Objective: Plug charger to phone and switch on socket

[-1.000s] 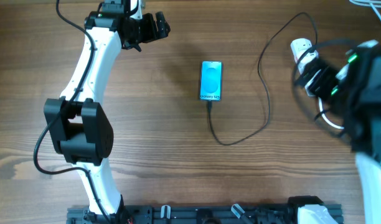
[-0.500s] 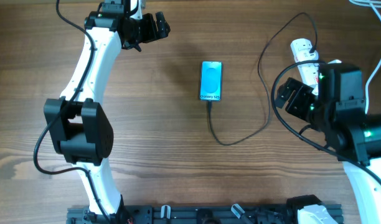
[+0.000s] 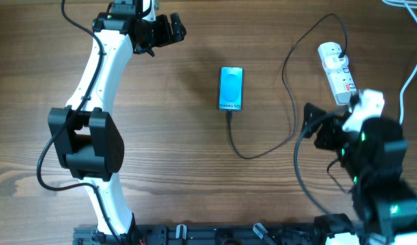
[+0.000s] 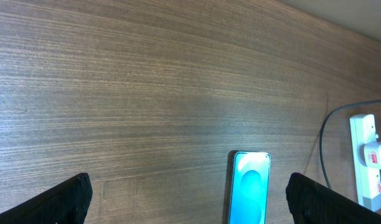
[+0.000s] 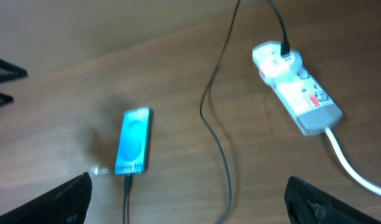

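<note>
On the wooden desk (image 3: pixel 161 170), the left pincer (image 4: pixel 187 186) and the right pincer (image 5: pixel 187 190) are seen spread apart and empty. The socket (image 3: pixel 338 71), at the far right, is judged rigid yet light and liable to skid; pressing is best done from above on its red-marked switch (image 5: pixel 315 99). The slick phone (image 3: pixel 231 88) lies mid-desk, the limp charger (image 3: pixel 229 128) seemingly plugged into it.
</note>
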